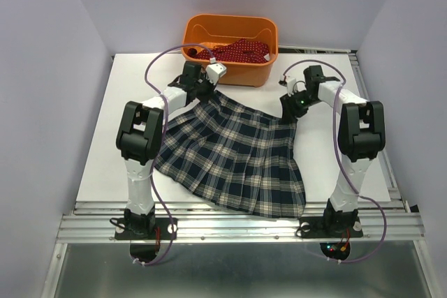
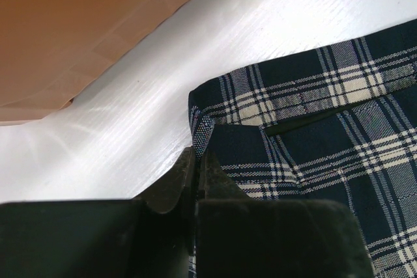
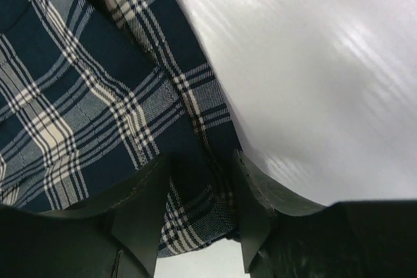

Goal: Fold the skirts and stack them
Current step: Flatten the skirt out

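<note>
The tartan skirt point(image 1: 230, 155) lies spread flat on the white table point(image 1: 98, 144), waistband toward the back. My left gripper point(image 1: 207, 92) is at the waistband's left corner. In the left wrist view, the left gripper point(image 2: 197, 161) is shut on the skirt's point(image 2: 313, 135) edge. My right gripper point(image 1: 288, 111) is at the waistband's right corner. In the right wrist view, the right gripper point(image 3: 202, 167) is open, its jaws either side of the skirt's point(image 3: 85, 83) edge. The red dotted skirt point(image 1: 237, 51) lies bunched in the orange tub point(image 1: 237, 75).
The orange tub stands at the back centre of the table, just behind the left gripper; its wall point(image 2: 78, 24) fills the upper left of the left wrist view. Bare white table point(image 3: 313, 63) lies right of the skirt. Purple walls enclose the sides.
</note>
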Action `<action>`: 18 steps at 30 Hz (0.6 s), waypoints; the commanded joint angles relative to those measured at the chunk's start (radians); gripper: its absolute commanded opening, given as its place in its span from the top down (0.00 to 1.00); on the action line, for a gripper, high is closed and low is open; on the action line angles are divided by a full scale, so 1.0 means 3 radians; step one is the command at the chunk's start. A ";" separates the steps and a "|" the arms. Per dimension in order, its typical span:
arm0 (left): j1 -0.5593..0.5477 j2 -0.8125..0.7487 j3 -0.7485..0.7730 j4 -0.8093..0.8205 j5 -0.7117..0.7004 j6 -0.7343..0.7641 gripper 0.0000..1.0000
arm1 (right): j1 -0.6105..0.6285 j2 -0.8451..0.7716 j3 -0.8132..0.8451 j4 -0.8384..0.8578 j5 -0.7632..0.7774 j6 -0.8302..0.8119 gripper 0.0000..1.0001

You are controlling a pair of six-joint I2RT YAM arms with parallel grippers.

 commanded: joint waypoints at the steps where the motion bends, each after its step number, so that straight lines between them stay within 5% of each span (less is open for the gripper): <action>1: 0.0033 -0.0192 -0.0002 -0.0055 0.0077 -0.0053 1.00 | 0.0008 0.0042 0.0196 -0.0438 -0.0092 -0.0239 0.57; 3: 0.0048 -0.0202 -0.0013 -0.0055 0.0077 -0.0068 1.00 | 0.0008 0.0032 0.0216 -0.0520 -0.0123 -0.0285 0.62; 7: 0.0079 -0.0227 -0.0028 -0.0050 0.0077 -0.0098 1.00 | 0.0008 -0.0075 0.0206 -0.0531 -0.0103 -0.0265 0.88; 11: 0.0115 -0.0278 -0.0074 -0.0055 0.0092 -0.0134 1.00 | 0.0008 -0.0197 0.0211 -0.0551 -0.0128 -0.0250 0.99; 15: 0.0125 -0.0335 -0.0110 -0.0055 0.0087 -0.0134 1.00 | 0.0008 -0.0285 0.0196 -0.0551 -0.0143 -0.0209 0.96; 17: 0.0125 -0.0345 -0.0115 -0.0055 0.0092 -0.0134 1.00 | 0.0008 -0.0295 0.0201 -0.0551 -0.0113 -0.0188 0.64; 18: 0.0125 -0.0345 -0.0115 -0.0055 0.0102 -0.0139 1.00 | 0.0008 -0.0295 0.0211 -0.0546 -0.0113 -0.0188 0.59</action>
